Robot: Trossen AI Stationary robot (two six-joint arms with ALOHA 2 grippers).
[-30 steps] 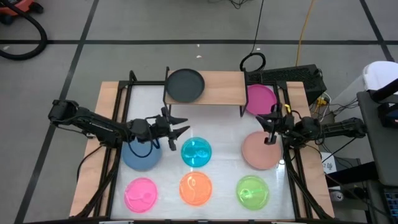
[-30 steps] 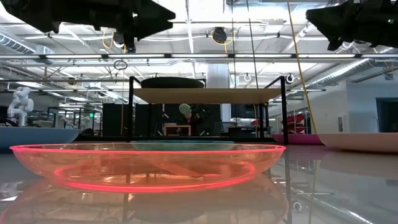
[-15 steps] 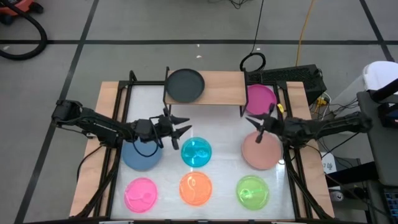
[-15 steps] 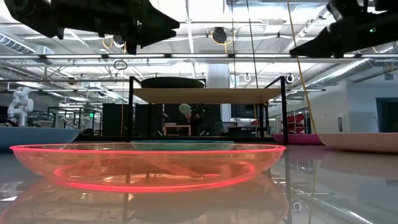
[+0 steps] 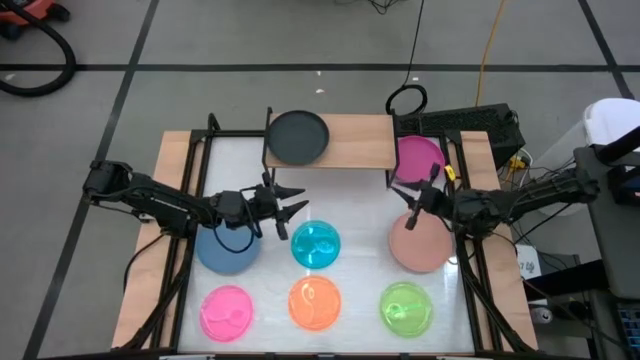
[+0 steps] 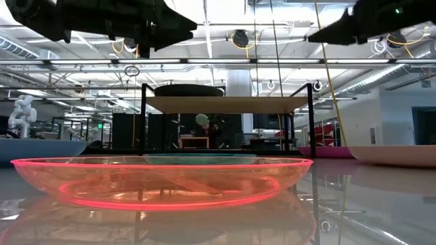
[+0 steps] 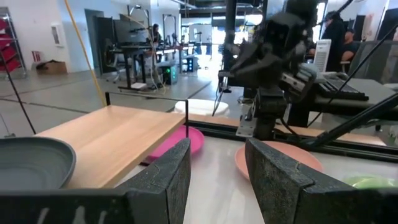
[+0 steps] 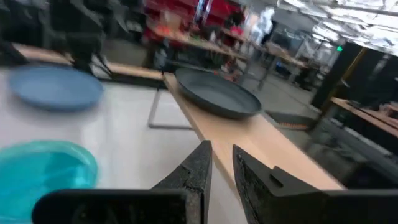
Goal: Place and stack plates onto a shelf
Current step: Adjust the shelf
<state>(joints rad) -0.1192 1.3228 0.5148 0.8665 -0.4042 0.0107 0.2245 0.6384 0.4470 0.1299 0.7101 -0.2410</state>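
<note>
The shelf (image 5: 345, 140) stands at the table's far middle, and a dark grey plate (image 5: 297, 137) rests flat on its left part. On the table lie a magenta plate (image 5: 420, 158), a dusty pink plate (image 5: 420, 255), a blue plate (image 5: 228, 252), and smaller cyan (image 5: 316, 245), orange (image 5: 315, 303), pink (image 5: 226, 312) and green (image 5: 406, 308) plates. My left gripper (image 5: 295, 205) hangs open and empty, high between the blue and cyan plates. My right gripper (image 5: 408, 200) hovers level above the dusty pink plate's far edge. Its fingers (image 8: 202, 165) stand a narrow gap apart with nothing between them.
The shelf's thin black legs (image 6: 144, 119) stand on the white tabletop. A wooden rim (image 5: 150, 250) frames the table. Both arms hang well above the plates in the low view. A black keyboard (image 5: 470, 125) and cables lie beyond the far right corner.
My right gripper has kept its height above the dusty pink plate and swung from pointing down to pointing level, moving toward the table's left and the shelf. The plates have not moved.
</note>
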